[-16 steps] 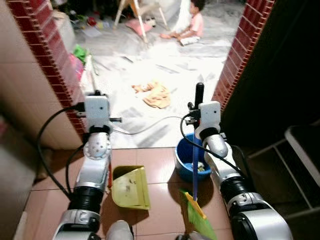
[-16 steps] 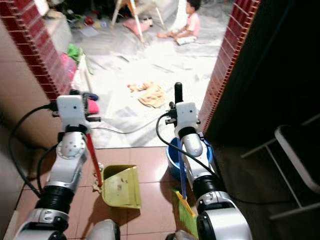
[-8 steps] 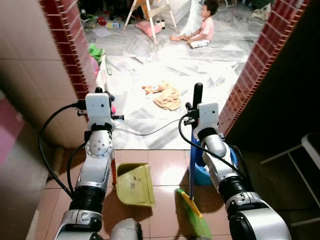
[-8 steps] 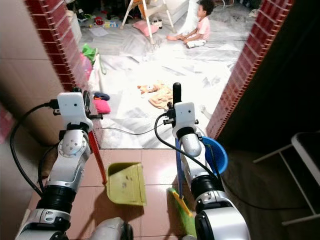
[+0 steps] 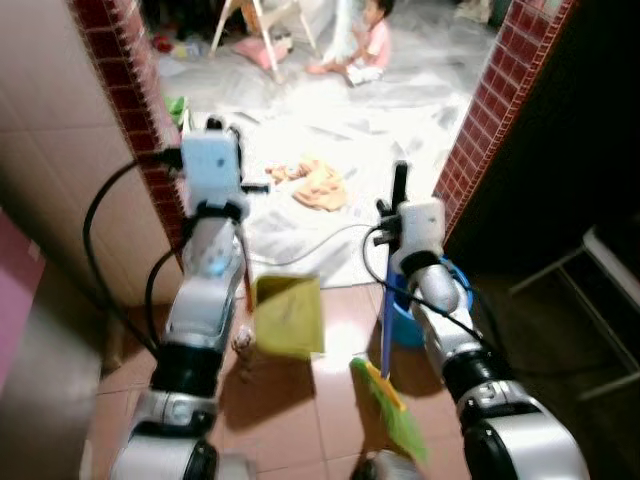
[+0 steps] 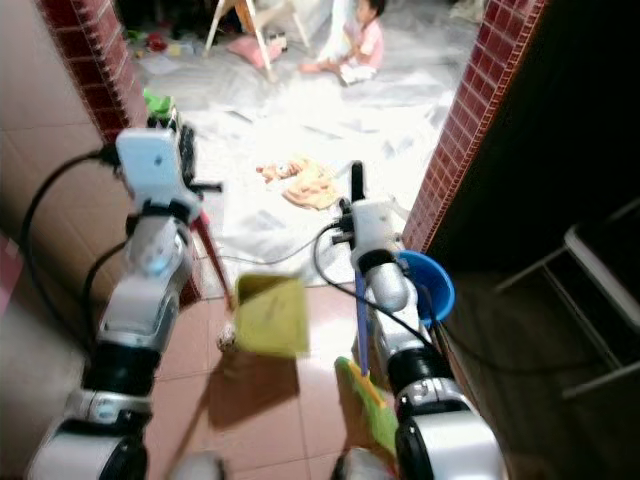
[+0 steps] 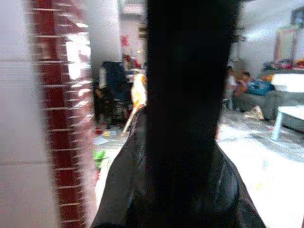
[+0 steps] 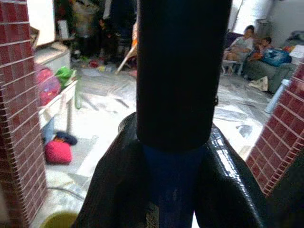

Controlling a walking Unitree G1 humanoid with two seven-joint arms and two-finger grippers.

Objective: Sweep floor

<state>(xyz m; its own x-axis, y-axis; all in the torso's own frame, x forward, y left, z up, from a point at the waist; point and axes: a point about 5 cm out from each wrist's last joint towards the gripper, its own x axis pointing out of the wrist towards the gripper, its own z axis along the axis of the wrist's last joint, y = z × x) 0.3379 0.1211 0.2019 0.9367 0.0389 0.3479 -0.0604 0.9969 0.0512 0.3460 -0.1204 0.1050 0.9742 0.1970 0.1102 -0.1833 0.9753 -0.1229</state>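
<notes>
Yellow plastic dustpan point(image 5: 289, 316) hangs tilted above the tiled floor point(image 5: 330, 400) on its red handle, clamped in the left gripper point(image 5: 212, 130), so its dust may spill (the right gripper point(image 5: 400, 205) grips the blue-handled green broom point(image 5: 388, 405)).

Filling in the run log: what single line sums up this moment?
left gripper: shut on dustpan, lifted off tiles | right gripper: shut on broom, bristles down | bucket by right arm
</notes>
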